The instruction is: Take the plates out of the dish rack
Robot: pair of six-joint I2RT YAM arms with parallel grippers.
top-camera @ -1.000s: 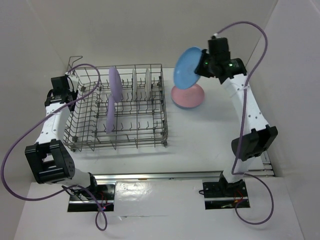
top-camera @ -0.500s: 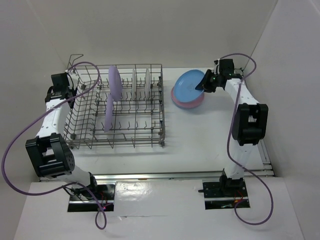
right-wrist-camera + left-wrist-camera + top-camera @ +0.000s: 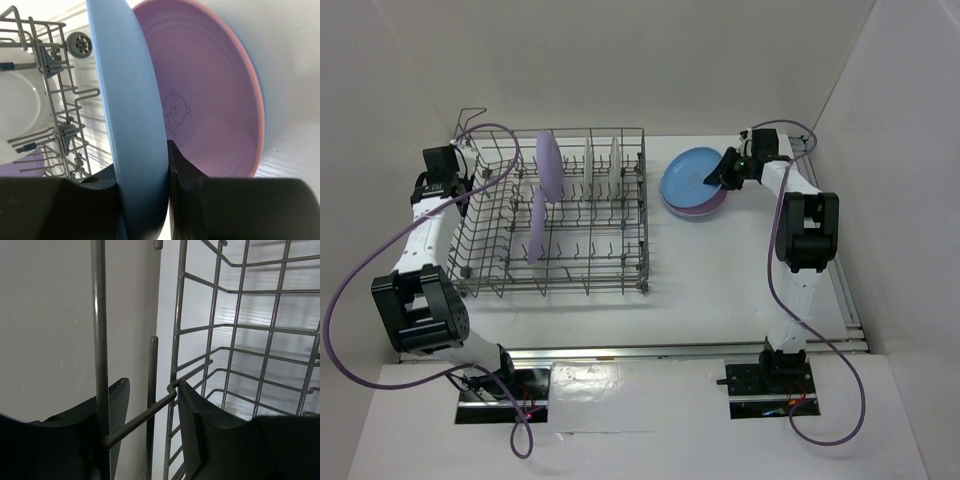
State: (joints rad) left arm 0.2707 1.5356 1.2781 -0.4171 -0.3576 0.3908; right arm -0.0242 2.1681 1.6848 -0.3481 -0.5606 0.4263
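Observation:
My right gripper (image 3: 725, 170) is shut on the rim of a blue plate (image 3: 688, 178), held low over a pink plate (image 3: 708, 208) on the table right of the dish rack (image 3: 620, 272). In the right wrist view my gripper (image 3: 142, 170) pinches the blue plate (image 3: 125, 100) with the pink plate (image 3: 210, 100) close behind it; whether they touch is unclear. Two lavender plates (image 3: 549, 165) and two white plates (image 3: 589, 160) stand upright in the rack. My left gripper (image 3: 463, 170) is at the rack's raised wire handle (image 3: 152, 365), its jaws part open around the wire.
White walls close in the table at the back and on both sides. The pink plate sits near the back right corner. A metal rail (image 3: 650, 350) runs along the near edge. Purple cables loop from both arms.
My right arm has swung the blue plate down from a raised, tilted hold to lie low over the pink plate. The left arm has hardly moved.

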